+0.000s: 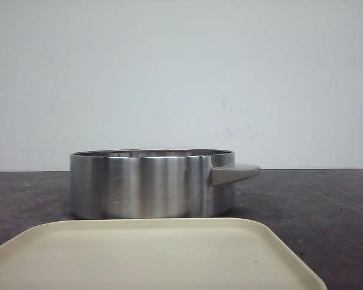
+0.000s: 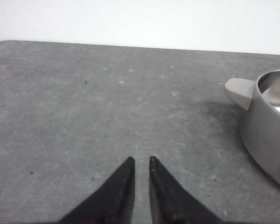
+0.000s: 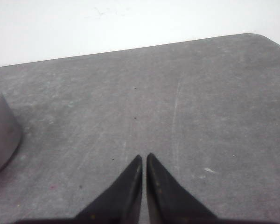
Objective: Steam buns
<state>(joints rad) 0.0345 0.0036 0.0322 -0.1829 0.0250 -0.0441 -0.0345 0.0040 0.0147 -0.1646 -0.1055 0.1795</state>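
No buns show in any view; the inside of the steel pot [image 1: 151,184] is hidden behind its wall. The pot is round and brushed, with a beige handle [image 1: 235,173] on its right side, and stands mid-table. In the left wrist view the pot [image 2: 266,126] lies off to one side of my left gripper [image 2: 141,159], whose black fingers stand close together over bare table with nothing between them. My right gripper [image 3: 144,156] is shut and empty too, with the pot's wall [image 3: 2,135] at the edge of its view. Neither gripper shows in the front view.
A cream rectangular tray [image 1: 151,254] lies in front of the pot, nearest the camera, with nothing visible on it. The table is dark grey and speckled [image 2: 107,107]. A white wall stands behind it.
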